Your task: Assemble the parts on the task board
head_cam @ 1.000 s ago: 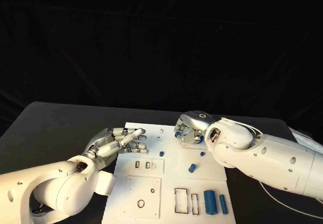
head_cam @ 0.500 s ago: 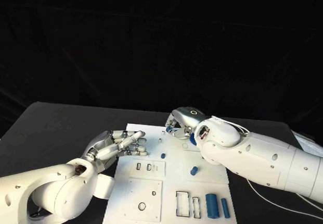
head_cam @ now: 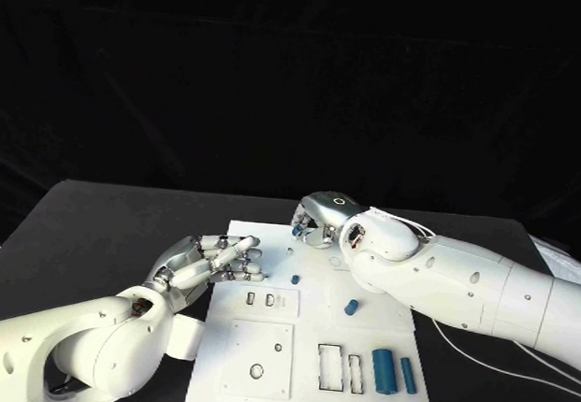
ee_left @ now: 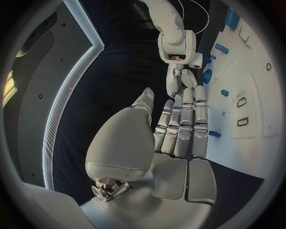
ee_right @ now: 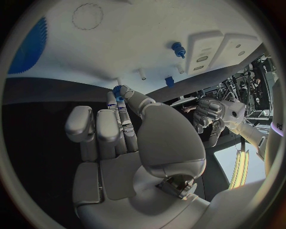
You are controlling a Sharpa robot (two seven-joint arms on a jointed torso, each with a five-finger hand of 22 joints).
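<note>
Right hand (head_cam: 319,224) sits over the board's (head_cam: 377,306) far edge, near the middle of that edge, fingers curled in. In the right wrist view the thumb and a fingertip (ee_right: 121,89) pinch a small blue part (ee_right: 117,91), so it has hold of that piece. Head view shows this piece at the fingertips too. Left hand (head_cam: 212,261) hovers at the board's left edge, fingers straight & side by side w/ thumb apart, holding nothing; left wrist view confirms bare fingers (ee_left: 185,119).

Other parts on the board: small blue peg (head_cam: 293,279) near the left hand, blue capsule (head_cam: 350,306) mid-board, two long blue bars (head_cam: 392,371) towards the near right corner, beside empty rectangular slots (head_cam: 337,367).

Handling, my guess: parts look like hard plastic, light, stiff, smooth, so prob. slippery & easy to flick away. Best taken by fingertip pinch across the short sides, mid-length for the bars.

Right wrist view also shows a big blue ridged disc (ee_right: 26,45) on the board, hidden by the arm in head view.
</note>
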